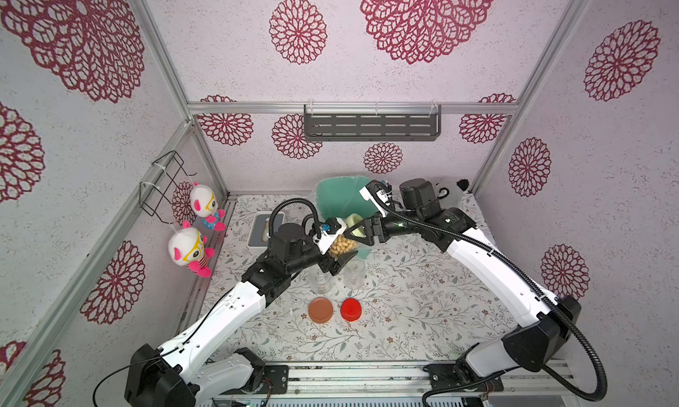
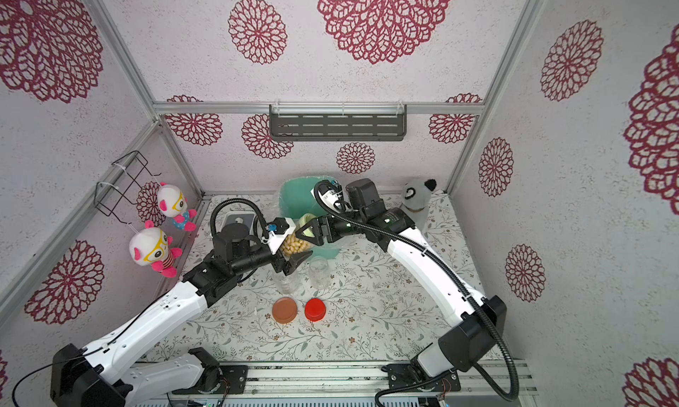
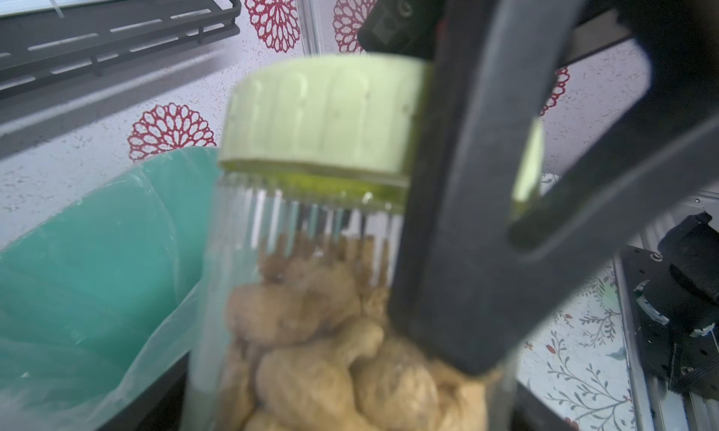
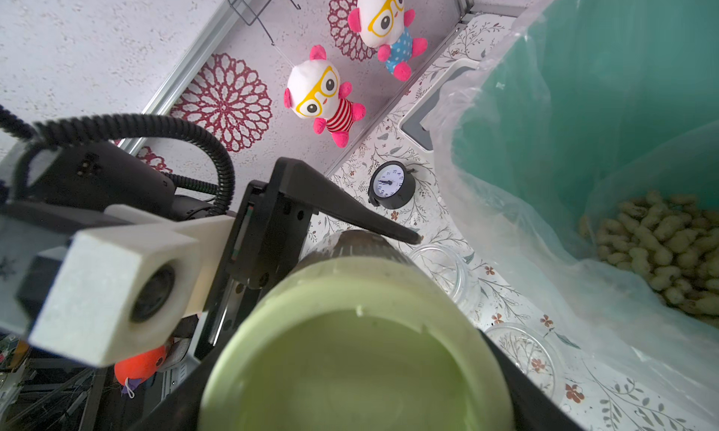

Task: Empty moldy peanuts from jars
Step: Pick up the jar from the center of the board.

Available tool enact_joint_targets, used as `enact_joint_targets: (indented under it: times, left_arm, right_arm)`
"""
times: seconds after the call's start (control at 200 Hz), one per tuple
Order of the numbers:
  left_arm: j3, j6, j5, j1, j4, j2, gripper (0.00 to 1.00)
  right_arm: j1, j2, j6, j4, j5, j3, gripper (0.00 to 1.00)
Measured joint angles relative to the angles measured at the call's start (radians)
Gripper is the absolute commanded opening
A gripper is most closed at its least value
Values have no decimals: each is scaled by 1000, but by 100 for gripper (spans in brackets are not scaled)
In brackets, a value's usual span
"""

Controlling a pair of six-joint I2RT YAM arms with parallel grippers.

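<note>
Jar of peanuts hangs tilted beside the bin. Its axis runs from the left gripper, which straddles the body with its grip unclear, to the right gripper, which pinches the lid.

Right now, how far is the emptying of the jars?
Done: two jars stand open and empty, brown lid and red lid laid aside, peanuts in the bin. In hand: third jar, filled, left tool around it, right tool on its green lid. Left: unscrew, pour.
</note>
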Motion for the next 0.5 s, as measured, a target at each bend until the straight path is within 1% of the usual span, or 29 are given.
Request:
enact_joint_targets:
  times: [0.16, 0.28, 0.455, 0.5]
  left_arm:
    - [0, 4, 5, -2, 0, 4, 84]
    - [0, 3, 9, -3, 2, 11, 75]
    - [0, 2, 12, -3, 5, 13, 59]
    - [0, 2, 12, -3, 5, 13, 51]
  right_arm:
    - [0, 2, -6, 3, -1, 0, 0]
    - [-1, 5, -7, 2, -1, 0, 0]
    - [-2, 5, -7, 4, -1, -2, 0]
    - [-2, 6, -7, 5, -1, -3, 0]
